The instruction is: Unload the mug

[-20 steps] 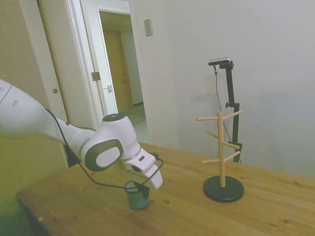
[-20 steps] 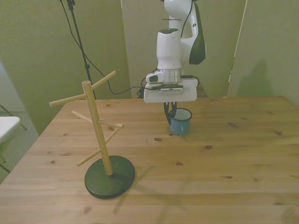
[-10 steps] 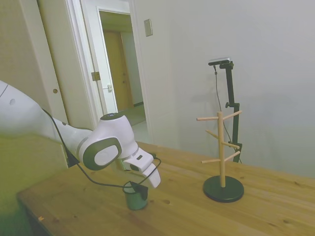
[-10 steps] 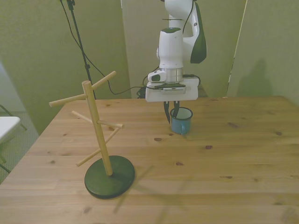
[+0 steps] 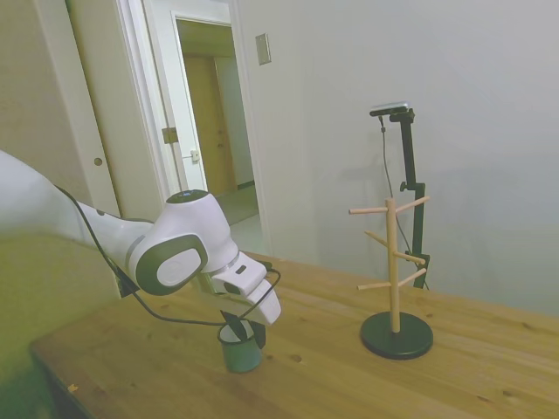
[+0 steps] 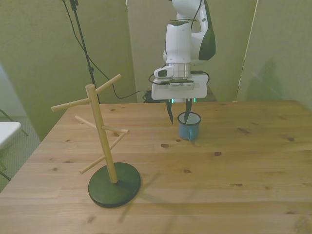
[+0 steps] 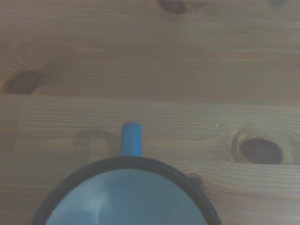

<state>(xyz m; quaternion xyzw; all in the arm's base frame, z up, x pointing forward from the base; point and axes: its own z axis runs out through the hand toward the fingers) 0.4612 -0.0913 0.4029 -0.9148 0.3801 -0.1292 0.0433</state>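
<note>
- so the mug (image 6: pixel 188 126) is sitting upright on the wooden table (image 6: pixel 243 161) now, well apart from the mug tree (image 6: pixel 105 141), which has nothing hanging on its pegs
- what changed: a second ago the gripper (image 6: pixel 178 111) was low down, right at the mug's rim on the front view's left side. Now it's come up, but both fingertips are still below the rim
- the fingers are spread with a visible gap, one inside the mug's mouth and one just outside it, pinching nothing as far as we can tell
- the wrist view looks straight down into the white inside, dark rim and blue handle (image 7: pixel 131 138) showing, plain wood all around
- our read: the mug's been let go and stays put by itself, so the unload looks basically done and only the retreat is left. Just don't clip the rim on the way out
</note>
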